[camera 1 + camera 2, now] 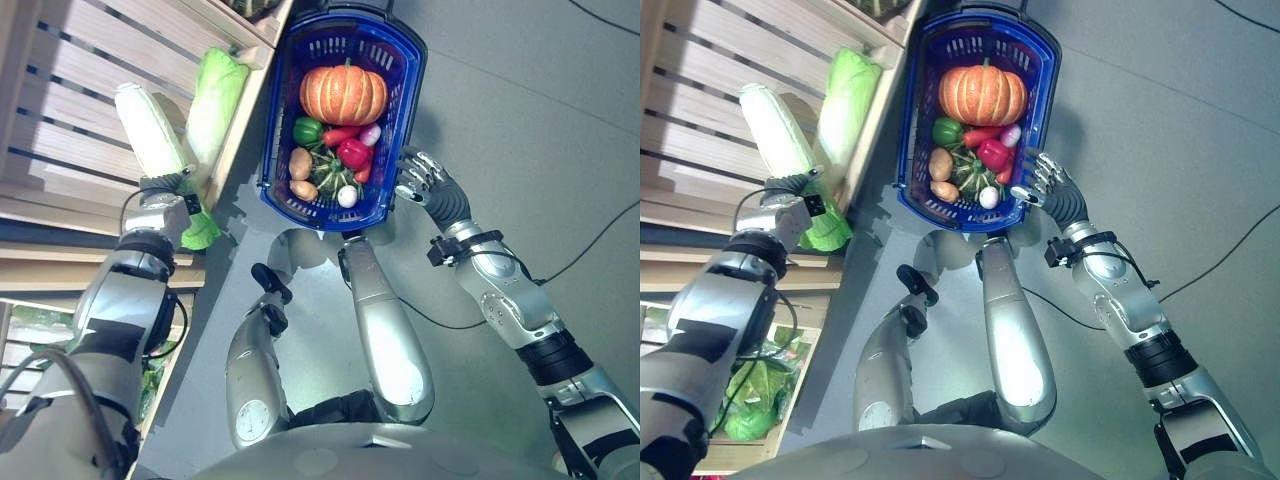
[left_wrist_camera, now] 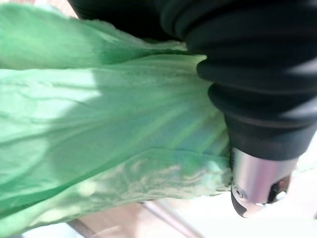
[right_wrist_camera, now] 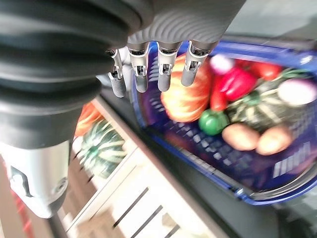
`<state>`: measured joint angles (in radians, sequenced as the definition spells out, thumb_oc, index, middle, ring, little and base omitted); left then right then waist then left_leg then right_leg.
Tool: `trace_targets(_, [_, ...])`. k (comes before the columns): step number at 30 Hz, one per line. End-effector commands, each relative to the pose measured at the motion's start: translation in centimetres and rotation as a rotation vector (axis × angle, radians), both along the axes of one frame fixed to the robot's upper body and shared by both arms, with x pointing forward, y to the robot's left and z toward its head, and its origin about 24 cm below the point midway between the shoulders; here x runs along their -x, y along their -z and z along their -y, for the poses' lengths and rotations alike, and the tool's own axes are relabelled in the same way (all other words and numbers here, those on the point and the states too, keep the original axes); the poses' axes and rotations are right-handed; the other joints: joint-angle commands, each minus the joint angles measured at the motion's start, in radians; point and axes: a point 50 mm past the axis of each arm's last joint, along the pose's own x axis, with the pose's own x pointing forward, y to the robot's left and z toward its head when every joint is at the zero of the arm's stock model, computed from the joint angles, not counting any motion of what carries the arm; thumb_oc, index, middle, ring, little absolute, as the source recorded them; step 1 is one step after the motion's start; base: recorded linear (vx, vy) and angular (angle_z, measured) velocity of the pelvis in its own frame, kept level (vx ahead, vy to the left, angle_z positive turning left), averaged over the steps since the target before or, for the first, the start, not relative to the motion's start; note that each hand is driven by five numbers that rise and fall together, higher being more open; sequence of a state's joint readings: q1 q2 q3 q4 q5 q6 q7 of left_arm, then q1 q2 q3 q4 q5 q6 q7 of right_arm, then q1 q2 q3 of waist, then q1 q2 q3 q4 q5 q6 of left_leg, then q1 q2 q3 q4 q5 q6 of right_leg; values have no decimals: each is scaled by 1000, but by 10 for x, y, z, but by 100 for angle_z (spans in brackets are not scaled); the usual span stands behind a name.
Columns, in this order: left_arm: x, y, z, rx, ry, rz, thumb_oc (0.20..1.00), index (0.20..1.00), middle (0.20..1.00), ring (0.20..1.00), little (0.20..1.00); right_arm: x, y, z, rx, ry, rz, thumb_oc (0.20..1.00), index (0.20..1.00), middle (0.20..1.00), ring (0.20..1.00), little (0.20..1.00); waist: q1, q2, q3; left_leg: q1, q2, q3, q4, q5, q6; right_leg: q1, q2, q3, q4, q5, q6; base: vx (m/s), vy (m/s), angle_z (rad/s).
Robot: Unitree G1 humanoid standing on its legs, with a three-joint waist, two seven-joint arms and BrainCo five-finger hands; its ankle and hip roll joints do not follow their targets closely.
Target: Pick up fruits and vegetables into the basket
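Observation:
A blue basket stands on the grey floor, holding an orange pumpkin, a green pepper, red peppers, potatoes, a small striped squash and a white bulb. My left hand is on the wooden shelf, its fingers curled round a long napa cabbage; the cabbage's green leaves press against the hand in the left wrist view. My right hand hovers beside the basket's right rim, open, its fingers straight and holding nothing.
A second napa cabbage lies on the slatted wooden shelf, near its edge beside the basket. A lower crate holds more leafy greens. A striped squash sits on a shelf past the basket. Grey floor spreads to the right.

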<state>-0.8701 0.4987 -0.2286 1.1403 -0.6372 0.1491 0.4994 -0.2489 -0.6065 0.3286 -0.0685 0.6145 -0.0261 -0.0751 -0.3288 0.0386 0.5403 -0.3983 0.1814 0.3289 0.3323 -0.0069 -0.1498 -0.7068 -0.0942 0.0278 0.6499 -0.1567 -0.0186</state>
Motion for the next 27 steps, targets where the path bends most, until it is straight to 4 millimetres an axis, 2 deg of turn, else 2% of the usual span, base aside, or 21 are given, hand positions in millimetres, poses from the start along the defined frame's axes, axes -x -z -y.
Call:
trace_targets(1, [17,11,-19,-30,-111,58,200,200,200,200,200,12,-18,-9,-37,-49,135,1000,1000,1000,1000,1000,-4,-12,-20,-6,-25,-14,110,-66,30,75,-4,-19,-66,-52,28,11,54,21])
trace_targets(7, [26,18,-22,-40,-119,107,200,200,200,200,200,14,-44,-14,-11,-93,267,1000,1000,1000,1000,1000,26,-7,-21,96,-36,-33,78,-60,31,203,-28,-47,-121,-41,35,7,27,14])
trace_targets(8, [28,18,-24,-60,-122,120,200,200,200,200,200,13,-51,-15,-11,-103,283,1000,1000,1000,1000,1000,32,-7,-20,107,-36,-26,67,-40,42,219,-31,-56,-138,-12,29,-34,6,22])
trace_targets(10, [30,15,-26,-91,-122,144,200,200,200,200,200,13,-58,-16,-13,-110,307,1000,1000,1000,1000,1000,42,-4,-31,126,-40,-30,60,-43,44,245,-36,-61,-149,-11,31,9,4,16])
trace_targets(13, [31,4,-25,-233,-77,212,200,200,200,200,200,13,-72,-18,-35,-95,340,1000,1000,1000,1000,1000,69,-3,-56,155,-47,-38,58,-60,51,295,-51,-71,-167,-8,38,46,-18,10])
trace_targets(16, [30,-6,-16,-347,-10,269,200,200,200,200,200,8,-73,-19,-49,-56,327,1000,1000,1000,1000,1000,94,-4,-75,180,-54,-45,51,-76,60,337,-63,-80,-187,-3,45,35,-32,11])
trace_targets(21, [27,-24,10,-513,133,370,200,200,200,200,200,2,-76,-27,-52,14,338,1000,1000,1000,1000,1000,139,-9,-101,212,-60,-61,43,-95,73,403,-74,-99,-220,9,54,33,-50,10])
trace_targets(24, [25,-34,20,-562,199,405,200,200,200,200,200,-1,-76,-32,-64,28,325,1000,1000,1000,1000,1000,157,-14,-111,231,-62,-72,40,-101,77,436,-78,-110,-234,13,57,69,-75,19])
trace_targets(25, [21,-48,30,-612,259,442,200,200,200,200,200,-5,-77,-40,-81,27,312,1000,1000,1000,1000,1000,175,-19,-123,246,-65,-83,34,-106,81,464,-79,-117,-251,18,61,62,-72,13])
trace_targets(27, [19,-57,36,-663,305,456,200,200,200,200,200,-7,-79,-46,-97,22,306,1000,1000,1000,1000,1000,184,-21,-131,261,-66,-89,27,-108,82,485,-80,-123,-263,22,64,64,-66,11])
